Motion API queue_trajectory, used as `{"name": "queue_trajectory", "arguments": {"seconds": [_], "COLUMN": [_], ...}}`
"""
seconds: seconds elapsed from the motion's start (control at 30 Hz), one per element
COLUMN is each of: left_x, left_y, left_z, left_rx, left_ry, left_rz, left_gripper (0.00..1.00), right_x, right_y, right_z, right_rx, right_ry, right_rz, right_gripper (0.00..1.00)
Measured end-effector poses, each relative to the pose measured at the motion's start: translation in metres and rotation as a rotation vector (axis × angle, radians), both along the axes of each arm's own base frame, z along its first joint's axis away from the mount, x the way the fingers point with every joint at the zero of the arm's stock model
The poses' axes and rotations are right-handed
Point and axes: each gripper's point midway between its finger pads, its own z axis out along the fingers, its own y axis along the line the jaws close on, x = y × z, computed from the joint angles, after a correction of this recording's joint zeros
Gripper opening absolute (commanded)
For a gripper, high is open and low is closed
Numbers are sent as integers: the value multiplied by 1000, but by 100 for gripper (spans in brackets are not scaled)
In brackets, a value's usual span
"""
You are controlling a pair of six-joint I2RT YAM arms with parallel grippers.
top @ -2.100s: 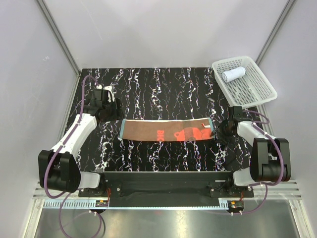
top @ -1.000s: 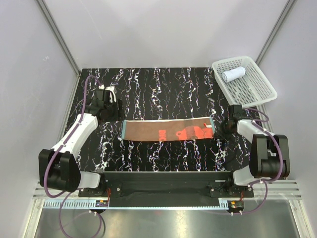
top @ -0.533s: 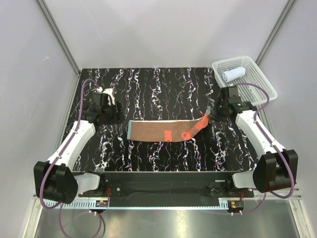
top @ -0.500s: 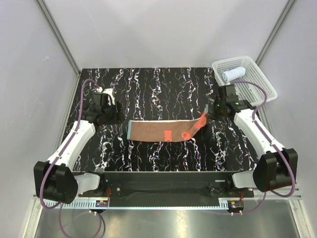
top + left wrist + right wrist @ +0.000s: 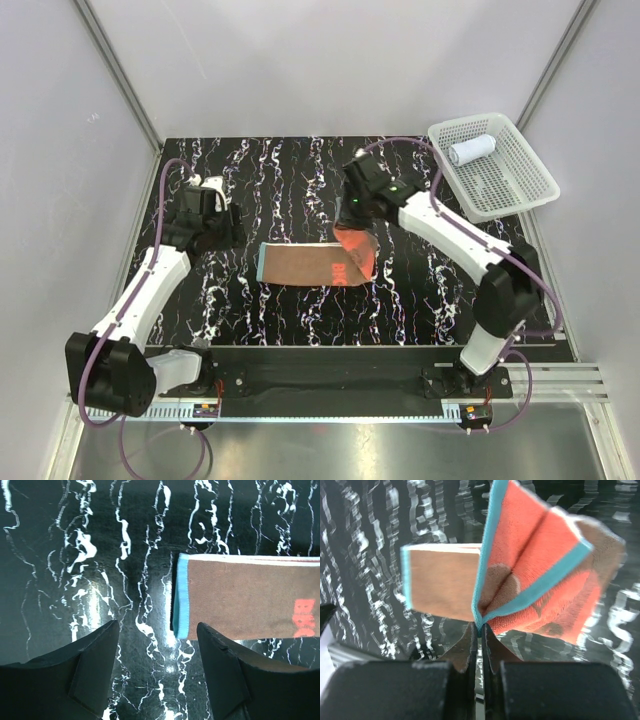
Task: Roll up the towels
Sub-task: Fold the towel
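The orange-red towel (image 5: 305, 266) lies brown side up across the middle of the table, its teal-edged left end flat (image 5: 182, 595). My right gripper (image 5: 352, 218) is shut on the towel's teal-edged right end (image 5: 481, 622) and holds it lifted and folded back over the middle, orange side showing (image 5: 356, 250). My left gripper (image 5: 215, 228) hovers open just left of the towel's left end (image 5: 157, 645), touching nothing. The white towel (image 5: 471, 151) sits rolled in the basket.
The white mesh basket (image 5: 522, 172) stands at the back right corner of the black marbled table (image 5: 300, 180). Grey walls close in the sides and back.
My right gripper has carried the towel's right end up and far to the left, folding it over the middle. The left gripper has barely moved.
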Motion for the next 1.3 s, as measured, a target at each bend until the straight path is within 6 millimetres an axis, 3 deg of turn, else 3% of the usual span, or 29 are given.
{"name": "queue_trajectory", "arguments": {"seconds": [0.2, 0.37, 1.1, 1.3], "left_x": [1, 1, -1, -1], "left_y": [8, 12, 15, 16], "left_z": [1, 1, -3, -3], "left_rx": [26, 38, 45, 46], "left_ry": [-9, -11, 2, 2], "left_rz": [36, 60, 79, 82], "left_gripper": [70, 70, 71, 71], "right_x": [-5, -12, -45, -58], "right_y": [63, 95, 158, 173], "right_z": [0, -2, -43, -64], "right_rx": [-2, -7, -56, -78], "right_ry": [-5, -13, 38, 60], "right_rz": [106, 159, 280, 316], "right_gripper": [0, 0, 0, 0]}}
